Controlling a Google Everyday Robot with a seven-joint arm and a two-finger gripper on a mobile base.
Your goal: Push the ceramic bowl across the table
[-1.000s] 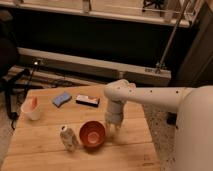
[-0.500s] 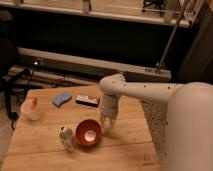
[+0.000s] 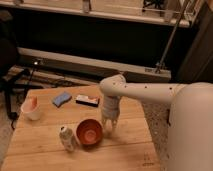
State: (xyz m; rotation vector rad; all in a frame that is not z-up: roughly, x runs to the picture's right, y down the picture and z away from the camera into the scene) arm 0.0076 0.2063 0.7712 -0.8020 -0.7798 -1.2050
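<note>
The ceramic bowl (image 3: 89, 132) is red-orange and sits on the wooden table (image 3: 125, 150) near its front middle. My gripper (image 3: 109, 127) hangs down from the white arm just to the right of the bowl, at or very close to its rim. A small pale can (image 3: 67, 138) lies just left of the bowl, almost touching it.
A white cup with orange contents (image 3: 31, 108) stands at the table's left edge. A blue sponge (image 3: 62, 99) and a flat dark packet (image 3: 87, 100) lie at the back. The table's right edge is close to my arm. A dark chair stands at far left.
My gripper has moved slightly left, and the bowl has stayed in place beside the can.
</note>
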